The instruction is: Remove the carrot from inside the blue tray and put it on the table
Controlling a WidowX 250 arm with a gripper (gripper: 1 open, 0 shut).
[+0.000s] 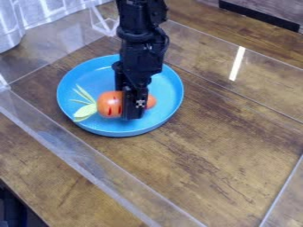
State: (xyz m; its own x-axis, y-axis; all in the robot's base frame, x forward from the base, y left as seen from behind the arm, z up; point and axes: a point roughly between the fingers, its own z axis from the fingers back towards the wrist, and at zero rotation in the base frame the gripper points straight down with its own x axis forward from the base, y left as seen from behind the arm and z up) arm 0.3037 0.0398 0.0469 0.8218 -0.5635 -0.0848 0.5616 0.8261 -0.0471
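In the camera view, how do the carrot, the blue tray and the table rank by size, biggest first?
1. The table, running past the picture's edges
2. The blue tray
3. The carrot, partly hidden by the hand

orange carrot (110,105), bright-blue tray (78,86), brown wood-grain table (213,146)

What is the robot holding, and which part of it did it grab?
The gripper holds the orange carrot around its middle, with the leaves poking out to the left.
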